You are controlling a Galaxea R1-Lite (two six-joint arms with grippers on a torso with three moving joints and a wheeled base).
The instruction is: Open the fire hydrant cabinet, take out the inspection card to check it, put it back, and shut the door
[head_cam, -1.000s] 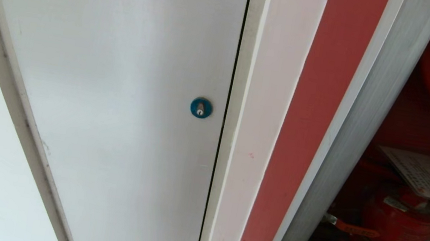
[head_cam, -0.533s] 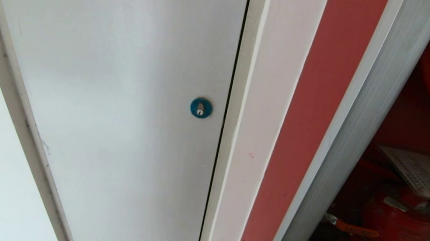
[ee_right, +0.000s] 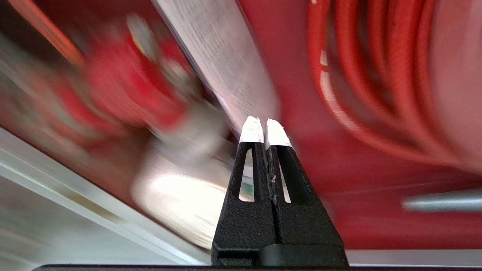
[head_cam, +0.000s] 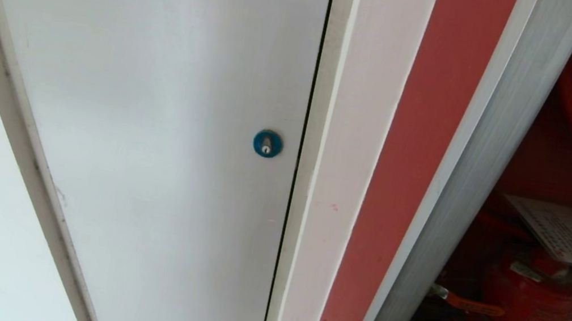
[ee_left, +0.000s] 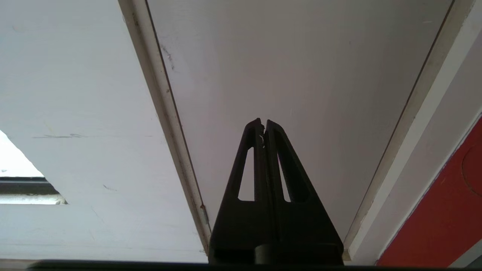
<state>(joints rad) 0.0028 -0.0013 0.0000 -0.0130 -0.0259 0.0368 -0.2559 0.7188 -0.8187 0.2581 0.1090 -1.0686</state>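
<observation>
Left gripper (ee_left: 263,122): two matte black tapered fingers (ee_left: 250,158), each with a long triangular cut-out, rising from a broad black base at lower centre of the frame. Right gripper (ee_right: 264,121): same black, grainy-textured fingers (ee_right: 290,177) with slotted windows, tipped in white wrapping, pale flecks along the seam.

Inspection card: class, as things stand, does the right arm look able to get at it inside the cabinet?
Probably yes. The inspection card lies exposed above the red valve in the open fire hydrant cabinet, with nothing between it and the right tool, which is shut and must open first.
</observation>
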